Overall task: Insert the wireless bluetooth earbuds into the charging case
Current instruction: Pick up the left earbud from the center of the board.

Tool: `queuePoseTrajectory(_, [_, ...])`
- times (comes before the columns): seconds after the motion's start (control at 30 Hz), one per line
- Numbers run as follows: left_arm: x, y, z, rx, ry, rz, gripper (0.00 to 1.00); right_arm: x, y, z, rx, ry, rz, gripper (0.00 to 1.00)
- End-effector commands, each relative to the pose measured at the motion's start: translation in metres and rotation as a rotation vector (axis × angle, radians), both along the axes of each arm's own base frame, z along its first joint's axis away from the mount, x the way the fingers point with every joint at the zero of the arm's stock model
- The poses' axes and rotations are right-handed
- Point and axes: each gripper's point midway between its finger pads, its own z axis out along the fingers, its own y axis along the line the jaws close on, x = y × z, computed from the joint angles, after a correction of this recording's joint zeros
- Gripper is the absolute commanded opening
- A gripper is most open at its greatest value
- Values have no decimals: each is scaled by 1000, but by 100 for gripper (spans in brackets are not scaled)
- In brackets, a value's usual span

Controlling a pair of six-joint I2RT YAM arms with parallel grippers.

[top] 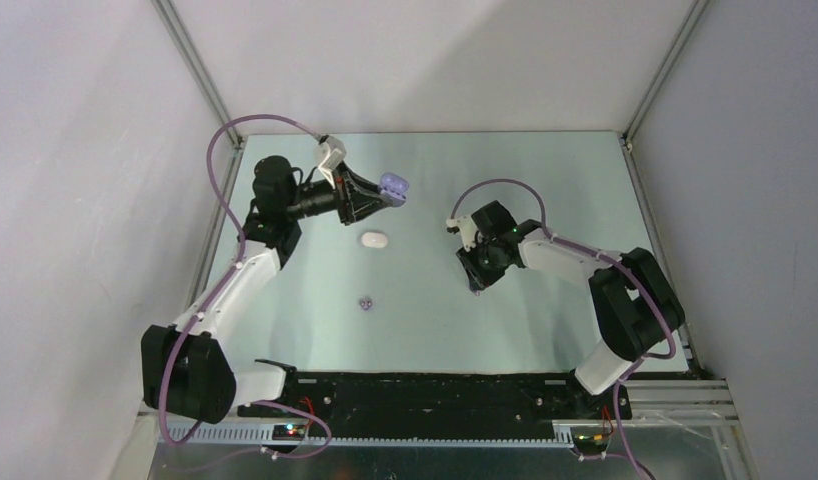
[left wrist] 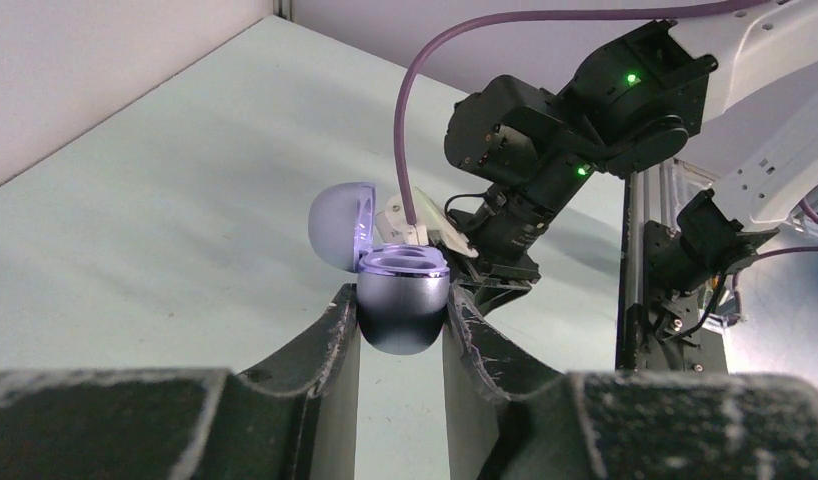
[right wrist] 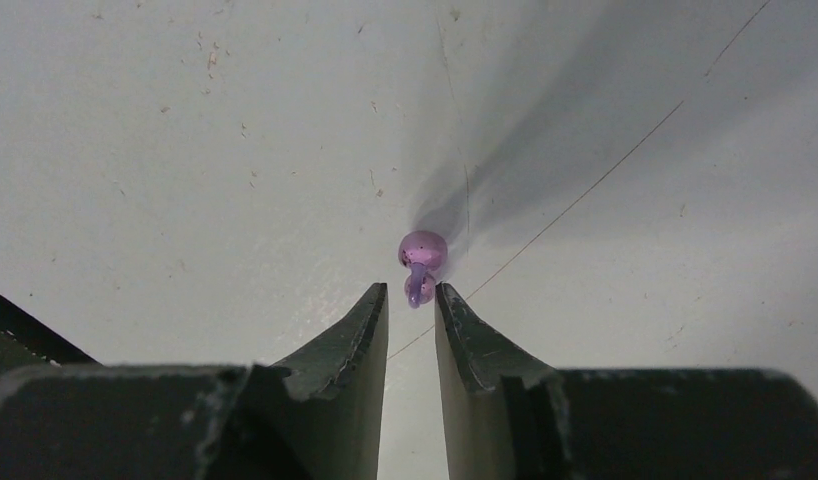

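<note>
My left gripper (left wrist: 400, 312) is shut on the purple charging case (left wrist: 403, 285) and holds it off the table, its lid (left wrist: 342, 225) swung open to the left. In the top view that case (top: 393, 185) is at the back, left of centre, in the left gripper (top: 387, 197). My right gripper (right wrist: 411, 290) points down at the table with its jaws a narrow gap apart. A purple earbud (right wrist: 422, 252) lies right at its fingertips, its stem just between them, a sliver of space on the left. A second purple earbud (top: 365, 302) lies loose on the table.
A white pebble-shaped case (top: 373, 239) lies shut on the table left of centre. The right arm (left wrist: 565, 130) fills the background of the left wrist view. The right gripper (top: 475, 280) hides most of its earbud from above. Walls enclose the table on three sides.
</note>
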Motion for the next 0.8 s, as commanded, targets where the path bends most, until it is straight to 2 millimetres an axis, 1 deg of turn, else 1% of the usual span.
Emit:
queuePoseTrajectory(0.0, [-3,5,13,-15,-52,13,0,9,7,0,13,-34,20,26])
queuePoseTrajectory(0.13, [-3,6,13,-13,-53,16,0,8,8,-4,8,-26,27,24])
queuePoseTrajectory(0.3, [-1,6,12,-12,-49,19,0,7,7,-10,-11,-25,45,15])
queuePoseTrajectory(0.33, [-1,6,11,-10,-46,19,0,9,7,-9,-13,-33,44,13])
queuePoseTrajectory(0.4, [0,6,11,-9,-48,17,0,11,6,-6,-18,-50,47,6])
queuePoseTrajectory(0.43, [-1,6,11,-8,-49,16,0,13,5,-4,-21,-59,54,0])
queuePoseTrajectory(0.5, [0,6,11,-3,-52,9,0,15,3,6,-17,-79,85,0])
queuePoseTrajectory(0.53, [-2,5,10,3,-58,-3,0,14,4,18,5,-88,117,0])
queuePoseTrajectory(0.57, [-2,5,7,9,-49,-13,0,15,5,25,13,-110,169,0])
queuePoseTrajectory(0.6, [-4,4,7,15,-63,-35,0,13,7,42,43,-132,237,0])
queuePoseTrajectory(0.63, [-4,3,4,19,-58,-51,0,14,6,51,60,-146,267,0])
queuePoseTrajectory(0.67, [-7,2,4,21,-70,-78,0,12,11,73,108,-191,340,0])
queuePoseTrajectory(0.7, [-6,1,1,24,-67,-91,0,11,15,85,165,-208,377,0])
queuePoseTrajectory(0.73, [-8,0,1,27,-79,-111,0,13,17,109,198,-295,443,0])
queuePoseTrajectory(0.77, [-6,-1,-2,29,-80,-119,0,11,22,127,261,-339,490,0])
